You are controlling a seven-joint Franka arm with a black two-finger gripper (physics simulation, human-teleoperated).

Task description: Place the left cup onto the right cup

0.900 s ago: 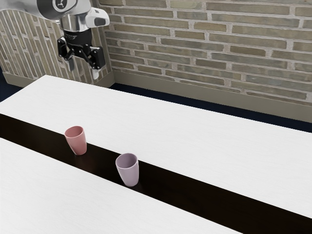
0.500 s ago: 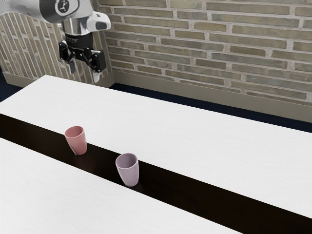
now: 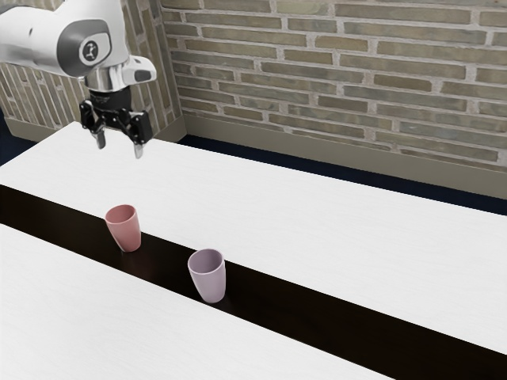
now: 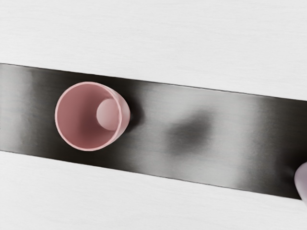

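Brick wall (image 3: 356,71) behind, white desk (image 3: 333,198) in front, crossed by a dark strip (image 3: 333,321). Upright on that strip: pink cup (image 3: 123,227) toward the exterior view's left, mauve cup (image 3: 207,275) near it toward the right, not touching. Pink cup probably the one to lift, mauve the one to receive it.

End effector (image 3: 119,146): fingers spread apart, holding nothing, pointing down. Lower than a second ago and shifted toward the exterior view's left, now hanging over the far part of the desk, well above the pink cup. Both cups unmoved meanwhile.

Wrist view: looking almost straight down into the pink cup (image 4: 91,115), with a sliver of the mauve cup (image 4: 302,181) at the frame's edge. Pink cup not quite centred under the hand, by the look of it.

Meaning for the task: approach under way, nothing grasped yet. Needed next, most likely: a small sideways correction, then a further drop to bring the fingers either side of the cup's wall. Tapered and probably light, so easily tipped by one finger landing first.
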